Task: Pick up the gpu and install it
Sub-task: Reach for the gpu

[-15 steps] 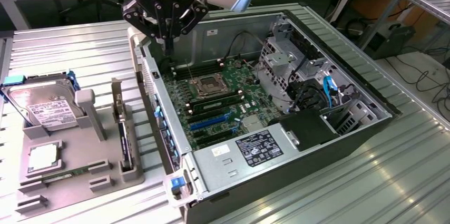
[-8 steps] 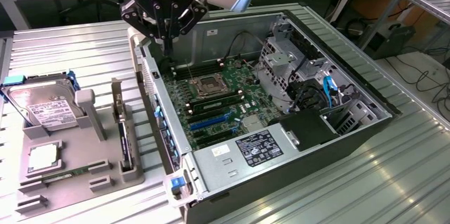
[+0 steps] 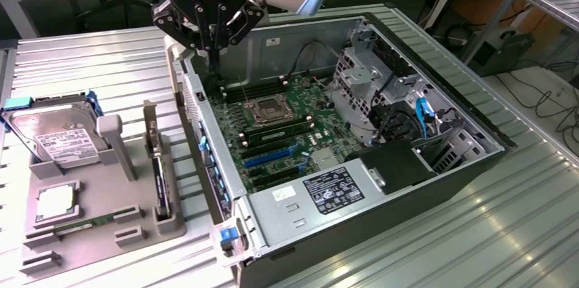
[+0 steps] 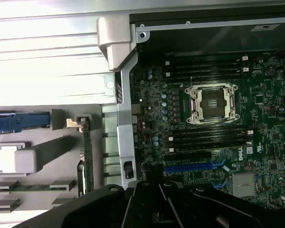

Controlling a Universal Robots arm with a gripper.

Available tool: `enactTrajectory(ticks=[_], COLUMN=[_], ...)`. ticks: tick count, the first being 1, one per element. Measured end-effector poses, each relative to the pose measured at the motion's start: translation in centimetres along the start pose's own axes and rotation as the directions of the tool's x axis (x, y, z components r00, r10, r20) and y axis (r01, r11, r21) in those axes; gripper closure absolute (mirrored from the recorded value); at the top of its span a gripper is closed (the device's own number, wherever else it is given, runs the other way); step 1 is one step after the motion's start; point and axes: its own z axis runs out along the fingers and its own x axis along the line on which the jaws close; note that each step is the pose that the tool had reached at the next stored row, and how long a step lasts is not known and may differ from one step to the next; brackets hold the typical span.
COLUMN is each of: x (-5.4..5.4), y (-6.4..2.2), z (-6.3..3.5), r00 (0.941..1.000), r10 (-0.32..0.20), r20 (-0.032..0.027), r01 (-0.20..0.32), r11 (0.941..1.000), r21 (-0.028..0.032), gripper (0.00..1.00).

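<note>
Barely begun, by the look of it: no pickup made, nothing installed. Standing on its long edge in a slot of the grey holder (image 3: 100,200), lower left of the exterior view, on the slatted metal desk (image 3: 81,64): the gpu (image 3: 161,173), thin and dark, apparently with its pale bracket end toward the top of the frame, though hard to confirm at this angle. Further left in the same holder: a silver hard drive (image 3: 56,140) and a narrow green memory stick (image 3: 86,223). Across the middle and right of the exterior view: an open computer case (image 3: 289,47) lying on its side, green motherboard (image 3: 312,95) exposed, blue expansion slots (image 3: 267,158) bare toward the lower middle. Hanging in the upper left of the exterior view, over the rear corner of the case: the gripper (image 3: 213,47), clenched, fingers together, grasping nothing. Well apart from the card, with the case's side wall between the two; card lower and further left in the frame, untouched. In the wrist view, gpu (image 4: 87,152) upright in its slot just outside the case wall, off to one side of the dark gripper (image 4: 154,194). Left to do, judging from this: the grasp itself, the lift out of the holder, the seating on the board.
</note>
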Motion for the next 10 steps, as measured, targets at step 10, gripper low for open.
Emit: enactTrajectory(ticks=[10], x=[0.27], y=[-0.02], z=[-0.01], r00=[1.0000], r10=[0.000], r20=[0.0000], r01=[0.000], r11=[1.0000], r21=[0.0000], gripper=[0.89])
